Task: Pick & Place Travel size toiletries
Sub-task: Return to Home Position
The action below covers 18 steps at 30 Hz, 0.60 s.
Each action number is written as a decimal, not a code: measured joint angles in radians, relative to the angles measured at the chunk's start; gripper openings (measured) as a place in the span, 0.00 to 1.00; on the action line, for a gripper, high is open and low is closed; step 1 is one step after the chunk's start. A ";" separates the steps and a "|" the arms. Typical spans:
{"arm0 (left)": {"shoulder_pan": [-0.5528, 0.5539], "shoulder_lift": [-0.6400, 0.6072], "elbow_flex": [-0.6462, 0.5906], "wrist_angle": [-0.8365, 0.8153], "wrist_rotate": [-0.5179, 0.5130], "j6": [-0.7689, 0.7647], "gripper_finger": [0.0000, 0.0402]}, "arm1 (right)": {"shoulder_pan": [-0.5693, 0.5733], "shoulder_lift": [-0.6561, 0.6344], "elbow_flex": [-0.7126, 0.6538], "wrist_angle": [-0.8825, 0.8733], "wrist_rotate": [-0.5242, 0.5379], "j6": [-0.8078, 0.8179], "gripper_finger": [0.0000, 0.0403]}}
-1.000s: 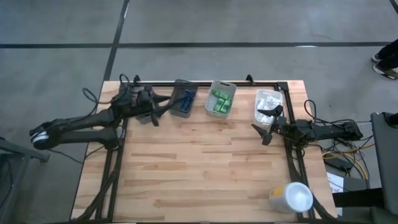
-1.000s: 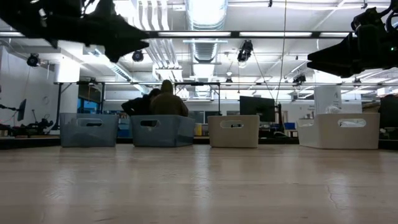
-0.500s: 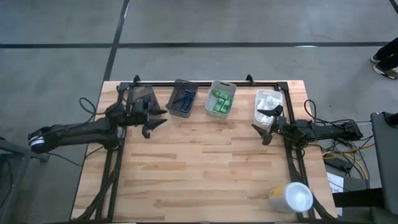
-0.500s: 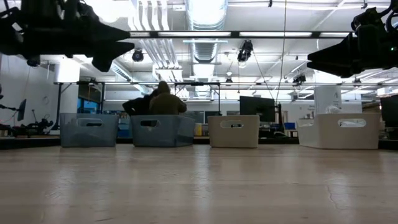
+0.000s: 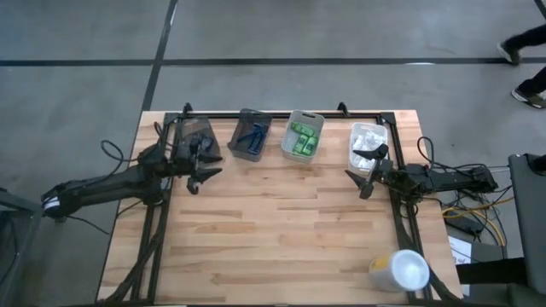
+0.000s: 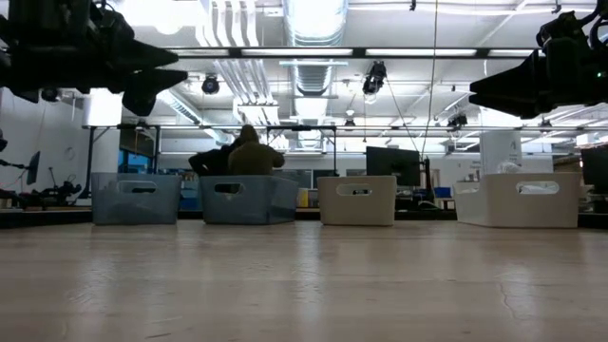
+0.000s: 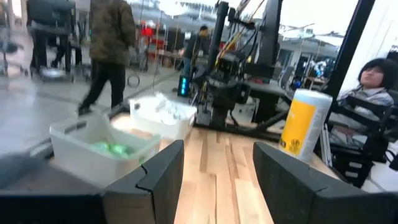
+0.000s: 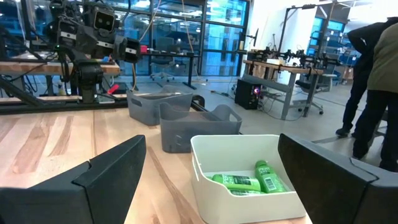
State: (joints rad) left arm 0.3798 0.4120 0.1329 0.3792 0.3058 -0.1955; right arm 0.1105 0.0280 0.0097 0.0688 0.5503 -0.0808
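Observation:
The toiletries lie sorted in bins along the far edge. Dark blue razors lie in a dark grey bin. Green bottles lie in a white bin and show again as green bottles. White crinkly packets fill the right white bin. My left gripper hangs open and empty above the table, near the grey-clear bin; my left gripper holds nothing. My right gripper hangs open and empty beside the packet bin; my right gripper is empty too.
A large white canister with a yellow label stands at the table's near right corner. Bare wood spreads between the arms. Cables hang off the right side. People are in the room beyond the bins.
My left gripper has drawn back from beside the dark grey razor bin toward the table's left and near edges, staying above the table. My right arm has kept still.

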 joint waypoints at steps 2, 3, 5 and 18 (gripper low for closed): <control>0.000 -0.026 -0.001 -0.051 0.000 -0.009 0.49 | 0.000 0.000 0.000 0.000 0.000 0.001 0.90; 0.000 -0.039 -0.005 -0.059 0.000 -0.011 0.49 | 0.000 0.000 0.000 0.000 0.000 0.002 0.90; 0.000 -0.065 -0.015 -0.076 0.000 -0.012 0.49 | 0.000 0.000 0.000 0.000 0.000 -0.001 0.90; 0.000 -0.083 -0.023 -0.089 0.000 -0.024 0.49 | 0.000 0.000 0.000 0.000 0.000 -0.001 0.90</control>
State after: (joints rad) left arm 0.3798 0.3294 0.1097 0.2903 0.3058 -0.2199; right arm 0.1108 0.0277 0.0094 0.0685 0.5503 -0.0814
